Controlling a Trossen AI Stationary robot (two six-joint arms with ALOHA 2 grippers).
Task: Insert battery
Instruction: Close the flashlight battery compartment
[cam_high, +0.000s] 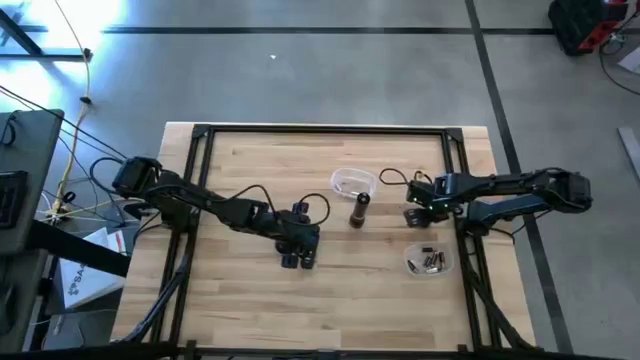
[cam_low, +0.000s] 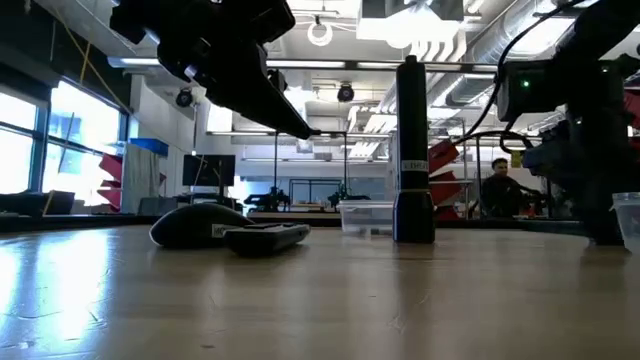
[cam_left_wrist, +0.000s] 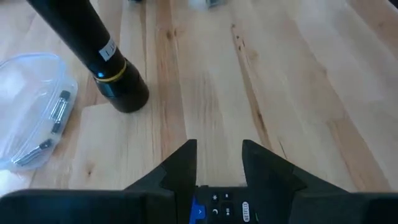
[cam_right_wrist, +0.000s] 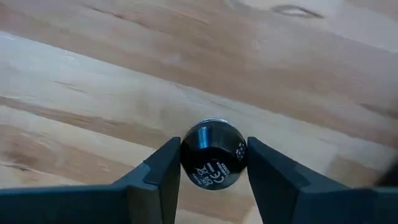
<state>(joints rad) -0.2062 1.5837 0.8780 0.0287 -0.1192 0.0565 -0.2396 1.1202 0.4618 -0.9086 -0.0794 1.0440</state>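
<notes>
Nearest the table's front edge we see a small clear plastic tub on the right side. It holds a handful of slim metallic batteries lying loose. The left wrist view shows the other tub with several of the thin cylinders resting against its wall.

Just beyond it, toward the middle of the light wooden table, the left gripper hangs above a flat black remote control. Its fingers are parted and grip nothing. In the left wrist view the remote's buttons show in the gap between them. From the low view a rounded black mouse-like object lies just beside the remote.

Farther back on the right, the right gripper is closed on a small black round piece with white printed marks, pinched between both fingers above the wood.

Between the two grippers a black cylindrical flashlight with a yellow ring near its base stands upright on its wider end.

Behind the flashlight, and very close to it, sits a second clear plastic tub. Several thin cylinders lie in it.
</notes>
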